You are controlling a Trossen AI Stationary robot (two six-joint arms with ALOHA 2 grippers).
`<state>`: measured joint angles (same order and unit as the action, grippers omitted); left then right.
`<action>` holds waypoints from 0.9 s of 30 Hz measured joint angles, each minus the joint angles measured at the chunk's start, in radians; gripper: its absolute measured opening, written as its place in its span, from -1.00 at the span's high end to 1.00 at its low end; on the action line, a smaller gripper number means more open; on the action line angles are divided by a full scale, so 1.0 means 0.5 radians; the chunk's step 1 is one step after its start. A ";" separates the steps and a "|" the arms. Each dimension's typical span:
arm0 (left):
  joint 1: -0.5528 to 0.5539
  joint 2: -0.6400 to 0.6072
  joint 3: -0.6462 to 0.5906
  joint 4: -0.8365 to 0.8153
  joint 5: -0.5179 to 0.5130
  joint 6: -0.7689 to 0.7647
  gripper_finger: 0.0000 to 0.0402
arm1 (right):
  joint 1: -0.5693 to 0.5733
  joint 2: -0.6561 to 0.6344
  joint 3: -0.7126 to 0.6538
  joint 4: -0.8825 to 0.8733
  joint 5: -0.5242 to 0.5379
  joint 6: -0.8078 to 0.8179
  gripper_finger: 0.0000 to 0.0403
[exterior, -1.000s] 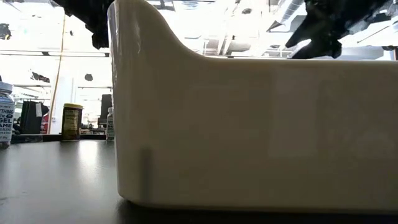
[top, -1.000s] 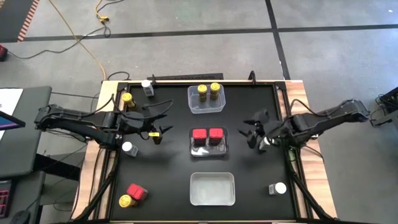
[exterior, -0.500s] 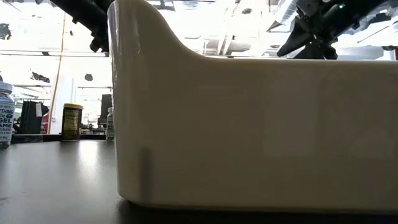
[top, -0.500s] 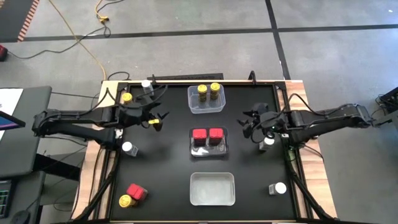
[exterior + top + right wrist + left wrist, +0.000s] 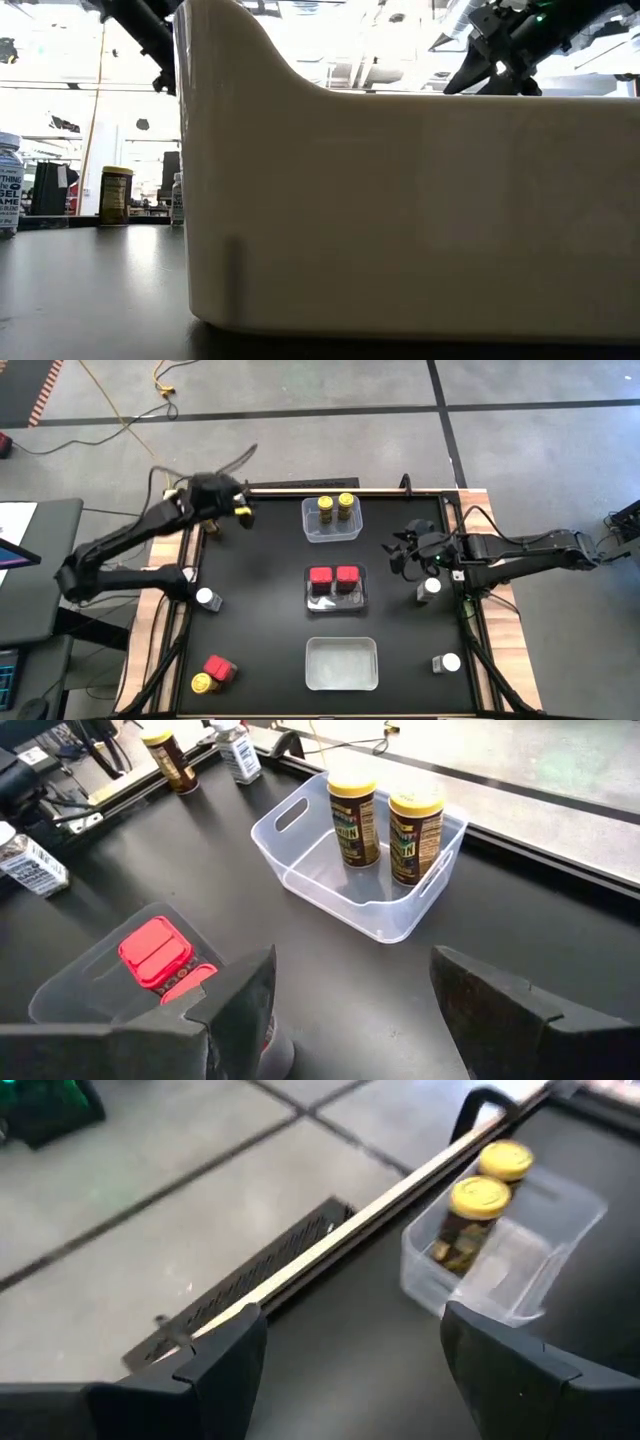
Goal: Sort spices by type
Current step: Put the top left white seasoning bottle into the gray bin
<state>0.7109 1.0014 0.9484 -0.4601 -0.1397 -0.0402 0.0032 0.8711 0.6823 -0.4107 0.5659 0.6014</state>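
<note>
My left gripper (image 5: 243, 512) (image 5: 350, 1330) hangs open and empty over the table's far left corner, near the far clear tub (image 5: 332, 532), which holds two yellow-capped amber jars (image 5: 478, 1215) (image 5: 382, 815). My right gripper (image 5: 405, 555) (image 5: 350, 970) stands open and empty at the right, between that tub and the middle tub (image 5: 336, 600) with two red tins (image 5: 334, 576). A white-capped jar (image 5: 432, 586) stands on the table just beside my right gripper. A yellow-capped jar (image 5: 165, 755) and a white-capped jar (image 5: 238, 755) stand at the far left corner.
The near tub (image 5: 342, 678) (image 5: 400, 200) stands empty. Loose on the table: a white-capped jar (image 5: 207, 598) at the left, a red tin (image 5: 220, 668) and a yellow-capped jar (image 5: 201, 682) at the near left, and a white-capped jar (image 5: 450, 662) at the near right. A raised rim (image 5: 330, 1245) runs along the far edge.
My left arm has swung from the table's left middle toward the far left corner, rising a little, its fingers staying open. My right gripper has shifted slightly toward the far edge, still open. No spice has moved.
</note>
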 joint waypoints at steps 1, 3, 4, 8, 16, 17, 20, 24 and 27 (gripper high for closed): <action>0.081 0.066 0.069 -0.065 0.076 0.043 -0.42 | 0.000 0.000 0.000 0.000 0.000 0.001 -0.44; 0.235 0.218 0.219 -0.230 0.195 0.116 -0.42 | 0.000 0.000 0.000 0.000 0.000 0.000 -0.44; 0.306 0.302 0.299 -0.329 0.244 0.152 -0.42 | 0.000 0.000 0.000 0.000 0.000 0.000 -0.44; 0.511 0.642 0.640 -0.681 0.372 0.289 -0.42 | 0.001 0.000 0.000 -0.002 -0.001 -0.004 -0.44; 0.619 1.218 1.111 -1.076 0.380 0.667 -0.42 | 0.001 0.000 0.000 -0.020 -0.016 -0.069 -0.44; 0.622 1.273 1.151 -1.089 0.378 0.703 -0.42 | 0.001 0.000 0.000 -0.025 -0.028 -0.069 -0.44; 0.624 1.412 1.254 -1.139 0.374 0.828 -0.42 | 0.001 0.000 0.000 -0.076 -0.030 -0.069 -0.44; 0.623 1.536 1.339 -1.225 0.340 1.016 -0.42 | 0.001 0.000 0.000 -0.137 -0.031 -0.068 -0.44; 0.623 1.590 1.341 -1.283 0.276 1.192 -0.42 | 0.001 0.000 0.000 -0.162 -0.031 -0.068 -0.44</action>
<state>1.0222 1.7965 1.6188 -1.1018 -0.0017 0.5561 0.0036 0.8709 0.6823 -0.4918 0.5503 0.5673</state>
